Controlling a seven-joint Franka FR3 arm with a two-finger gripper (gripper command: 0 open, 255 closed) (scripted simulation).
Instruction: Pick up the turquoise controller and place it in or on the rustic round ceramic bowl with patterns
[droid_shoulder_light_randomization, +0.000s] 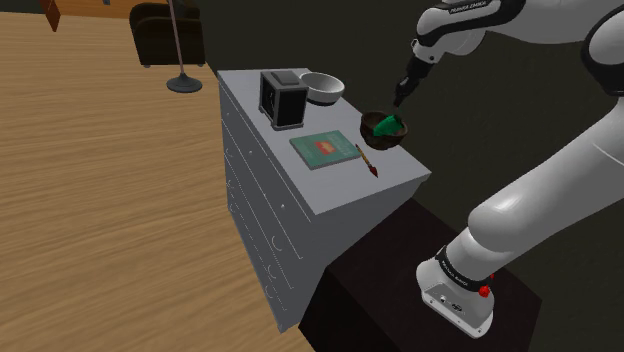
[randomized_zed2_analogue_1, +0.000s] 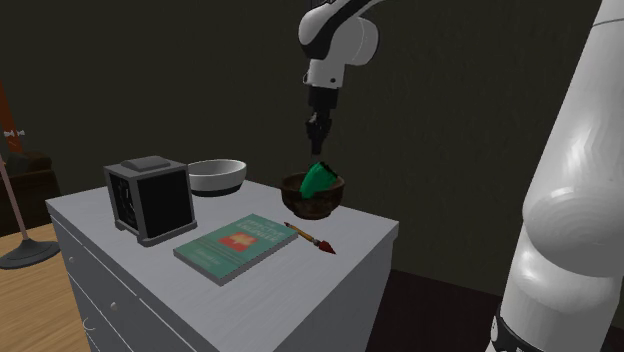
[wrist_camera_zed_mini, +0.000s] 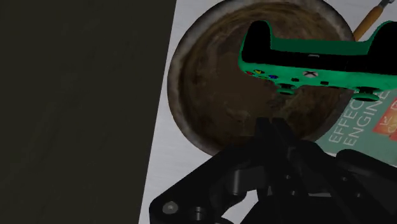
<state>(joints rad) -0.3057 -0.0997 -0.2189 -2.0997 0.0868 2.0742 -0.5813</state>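
Observation:
The turquoise controller (droid_shoulder_light_randomization: 388, 125) (randomized_zed2_analogue_1: 320, 178) (wrist_camera_zed_mini: 312, 57) lies tilted inside the brown patterned round bowl (droid_shoulder_light_randomization: 383, 139) (randomized_zed2_analogue_1: 312, 206) (wrist_camera_zed_mini: 210, 83), leaning on its rim. The bowl stands near the far edge of the grey drawer cabinet's top (droid_shoulder_light_randomization: 330, 185) (randomized_zed2_analogue_1: 350, 240). My gripper (droid_shoulder_light_randomization: 401, 99) (randomized_zed2_analogue_1: 317, 134) (wrist_camera_zed_mini: 272, 124) hangs a little above the bowl, pointing down. Its black fingers meet with nothing between them, clear of the controller.
On the same top lie a green book (droid_shoulder_light_randomization: 325, 150) (randomized_zed2_analogue_1: 238, 245) and a red-tipped paintbrush (droid_shoulder_light_randomization: 367, 162) (randomized_zed2_analogue_1: 312, 238) beside the bowl. A black box-shaped appliance (droid_shoulder_light_randomization: 283, 98) (randomized_zed2_analogue_1: 152, 198) and a white bowl (droid_shoulder_light_randomization: 323, 88) (randomized_zed2_analogue_1: 217, 176) stand further along. A floor lamp's base (droid_shoulder_light_randomization: 184, 84) rests on the wood floor.

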